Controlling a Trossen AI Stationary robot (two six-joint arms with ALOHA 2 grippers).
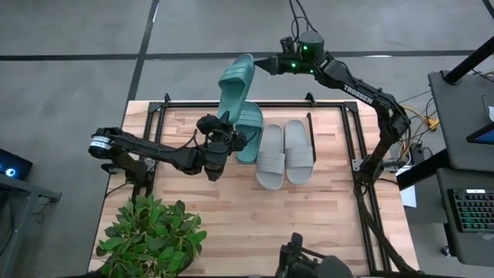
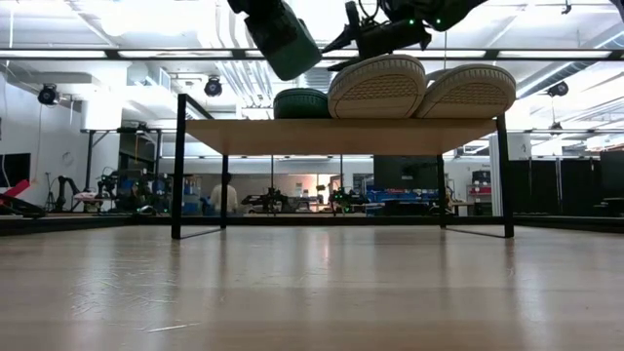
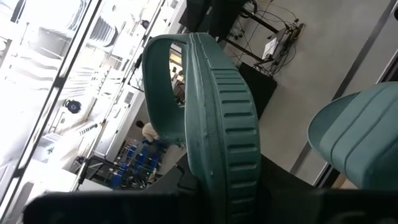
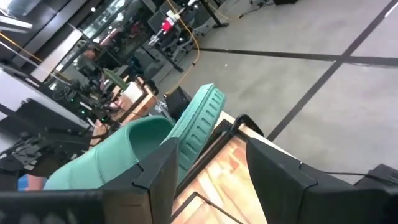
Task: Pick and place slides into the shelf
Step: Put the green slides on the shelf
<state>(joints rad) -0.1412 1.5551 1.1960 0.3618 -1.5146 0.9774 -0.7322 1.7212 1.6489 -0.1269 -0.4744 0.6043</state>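
- A teal slide (image 1: 234, 86) is held up in the air by the left gripper (image 1: 218, 133), tilted on edge above the back left part of the shelf (image 1: 324, 127). Its toe end reaches out past the shelf's far edge.
- The left jaws are nearly closed, pinching this slide at its heel end. The left wrist view shows the slide's ribbed edge (image 3: 224, 124) rising straight up from between them.
- A second teal slide (image 1: 248, 133) lies flat on the shelf's wooden top board, just beside the held one.
- Two pale grey slides (image 1: 285, 153) lie side by side on the board, to the right of the teal one and touching each other.
- In the low view the soles of the grey pair (image 2: 421, 88) and the resting teal slide (image 2: 300, 102) sit on top of the shelf.
- The right gripper (image 1: 270, 65) hovers behind the shelf's far edge, close to the toe of the raised slide. Its jaws stand partly open and hold nothing.
- A potted plant (image 1: 150, 235) stands at the front left corner of the surface.
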